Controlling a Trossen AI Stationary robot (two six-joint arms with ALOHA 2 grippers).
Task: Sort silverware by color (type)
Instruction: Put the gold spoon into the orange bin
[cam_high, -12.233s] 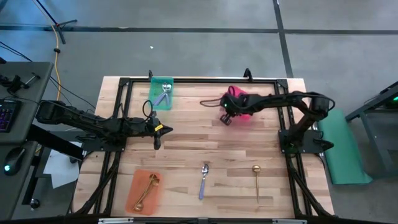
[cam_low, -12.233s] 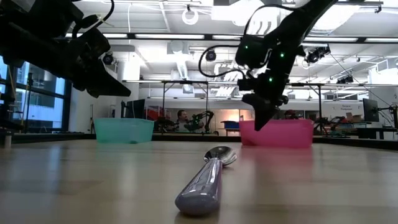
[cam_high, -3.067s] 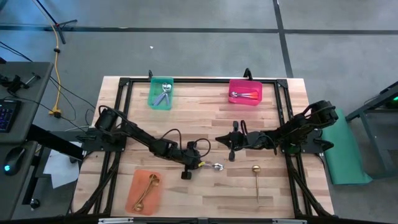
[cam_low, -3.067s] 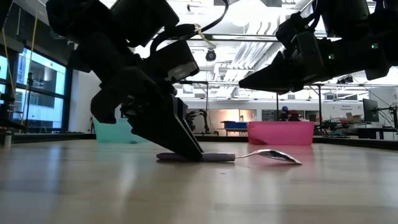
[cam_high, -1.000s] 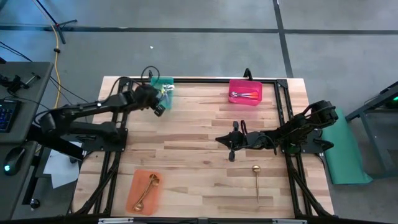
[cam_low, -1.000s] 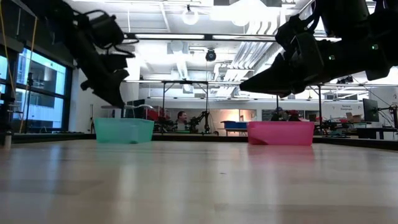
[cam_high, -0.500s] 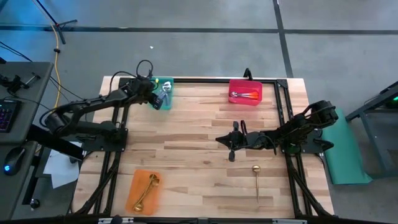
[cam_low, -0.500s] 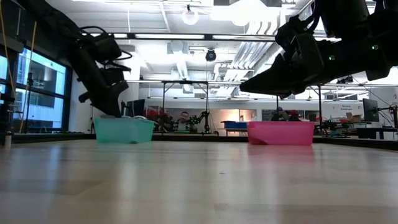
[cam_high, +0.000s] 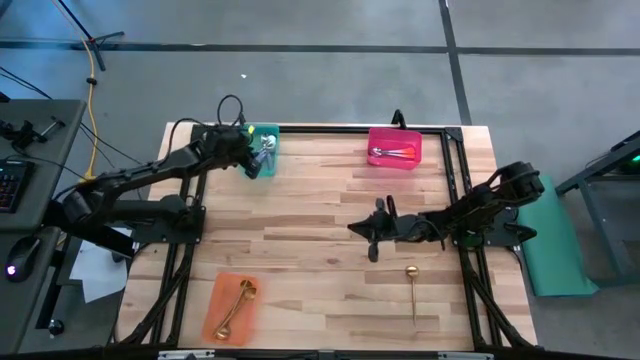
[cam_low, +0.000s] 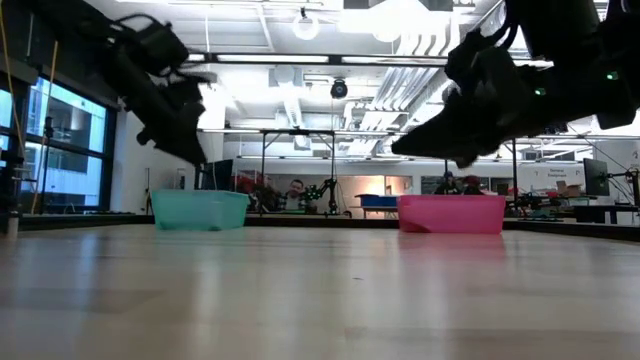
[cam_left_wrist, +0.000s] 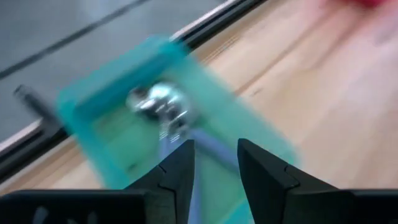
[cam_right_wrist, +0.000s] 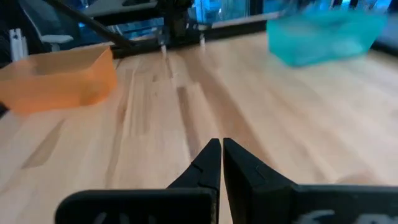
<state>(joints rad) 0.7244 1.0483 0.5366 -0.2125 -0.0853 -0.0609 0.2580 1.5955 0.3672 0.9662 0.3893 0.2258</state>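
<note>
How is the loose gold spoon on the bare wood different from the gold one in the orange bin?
The loose gold spoon lies straight on the bare wooden table, bowl toward the far edge; the gold spoon in the orange plastic bin lies slanted and sits inside its container. The loose one is near the right arm, the binned one on the left arm's side. Both are all gold and slim.

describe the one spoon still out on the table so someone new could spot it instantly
On the wooden table, look at the near right part, just in front of the shut right gripper hovering mid-table. There lies the gold spoon, bowl toward the far edge and handle toward the near edge. It is the only spoon on bare wood; the others sit in the teal bin, pink bin and orange bin.
</note>
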